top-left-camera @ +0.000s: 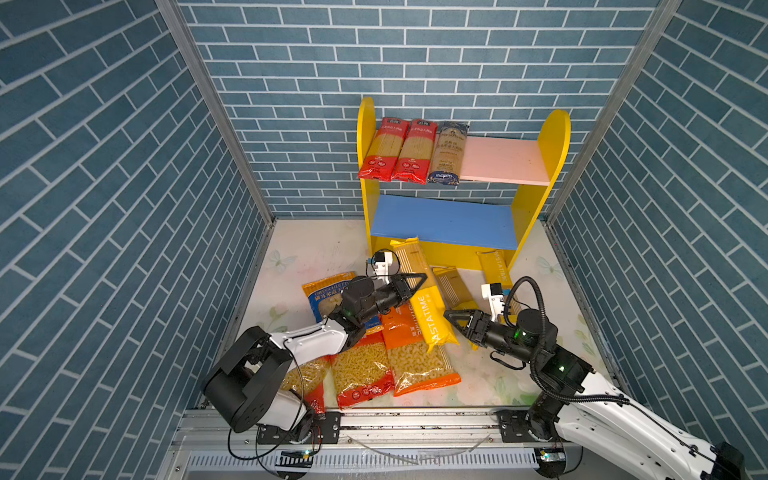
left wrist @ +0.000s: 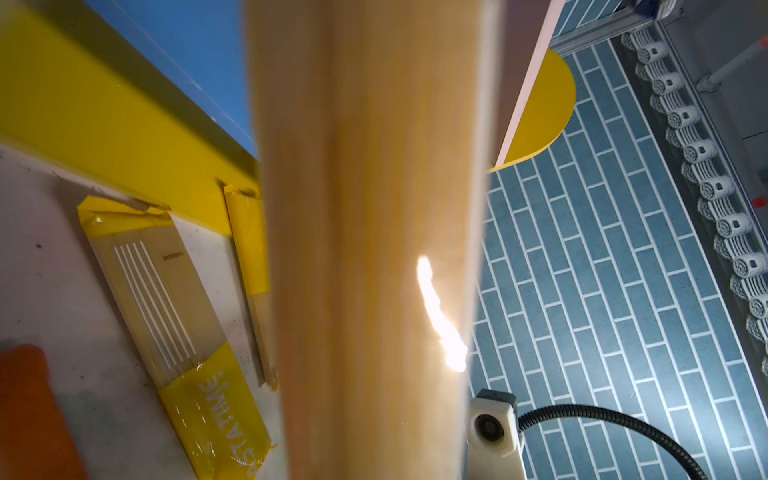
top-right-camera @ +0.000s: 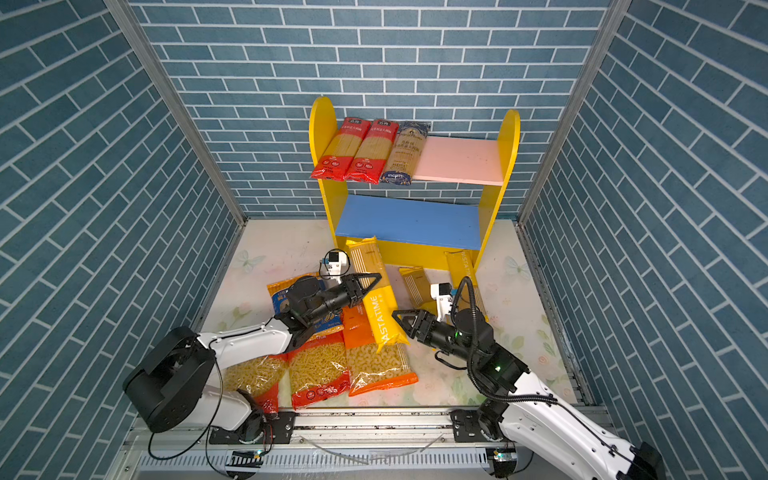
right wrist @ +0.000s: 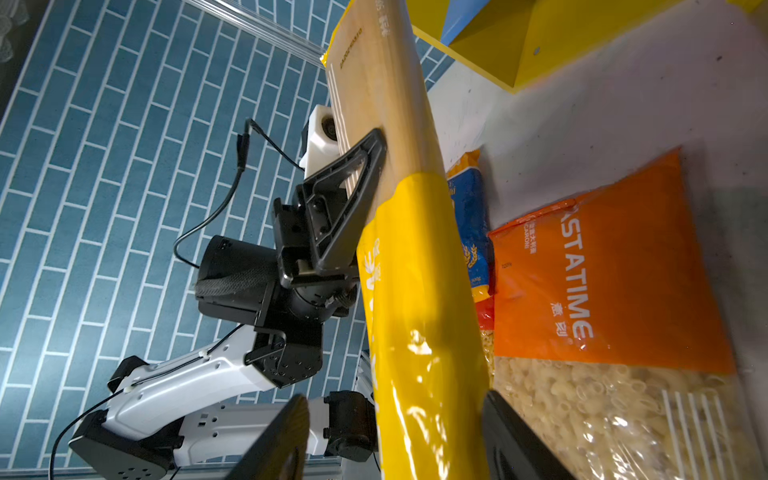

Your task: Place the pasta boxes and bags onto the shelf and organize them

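My left gripper is shut on a long yellow PASTATIME spaghetti pack at its clear middle; in the right wrist view one of its fingers presses the pack. The pack runs down the middle of the left wrist view and hides the jaws there. My right gripper is open, its fingers apart on either side of the pack's yellow end. On the shelf, the pink board carries two red spaghetti packs and a dark blue one. The blue board is bare.
Two more yellow spaghetti packs lie on the table by the shelf's base. An orange bag, two red bags and a blue bag lie in front, partly under my left arm. Brick walls close in three sides.
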`<action>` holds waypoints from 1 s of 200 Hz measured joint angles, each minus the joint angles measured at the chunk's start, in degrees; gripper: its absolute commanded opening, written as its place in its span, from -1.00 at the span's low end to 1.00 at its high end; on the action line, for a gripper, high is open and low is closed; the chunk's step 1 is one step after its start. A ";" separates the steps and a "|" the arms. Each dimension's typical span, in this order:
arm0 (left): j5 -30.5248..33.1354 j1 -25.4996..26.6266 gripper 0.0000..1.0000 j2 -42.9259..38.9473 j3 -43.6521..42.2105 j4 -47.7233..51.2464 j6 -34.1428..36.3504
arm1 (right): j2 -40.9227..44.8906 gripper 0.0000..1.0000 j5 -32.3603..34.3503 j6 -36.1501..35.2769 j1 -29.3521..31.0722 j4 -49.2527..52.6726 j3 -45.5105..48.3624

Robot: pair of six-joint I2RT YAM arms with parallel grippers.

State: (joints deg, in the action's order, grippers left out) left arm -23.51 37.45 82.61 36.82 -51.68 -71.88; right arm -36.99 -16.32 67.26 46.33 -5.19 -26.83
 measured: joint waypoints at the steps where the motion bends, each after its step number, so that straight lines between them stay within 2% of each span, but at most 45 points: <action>1: 0.11 -0.15 -0.67 -0.07 0.15 0.20 0.07 | 0.09 0.42 0.02 0.02 0.00 0.00 0.00; 51: 4.11 -2.45 -0.67 -1.31 4.13 1.20 0.92 | 1.29 0.48 3.26 0.22 1.70 -0.63 0.44; 133: 8.33 -2.23 -0.59 -2.14 6.88 0.20 -0.39 | -9.73 0.58 8.07 2.69 3.08 -14.38 0.66; 147: 8.98 -1.90 -0.59 -2.16 6.86 -0.61 -0.98 | -12.13 0.54 8.66 3.02 3.23 -18.38 0.61; 182: 10.40 -0.92 -0.58 -2.16 6.69 -1.75 -1.75 | -18.91 0.28 9.31 4.26 3.67 -29.99 0.52; 200: 11.17 -0.96 -0.56 -2.19 6.38 -2.23 -1.90 | -22.14 0.26 9.68 5.18 3.87 -35.58 0.48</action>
State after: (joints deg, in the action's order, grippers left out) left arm -12.34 36.49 80.42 43.20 -53.91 -73.78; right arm -59.13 -6.63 72.44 50.19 -40.77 -26.35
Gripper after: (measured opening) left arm 0.238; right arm 0.636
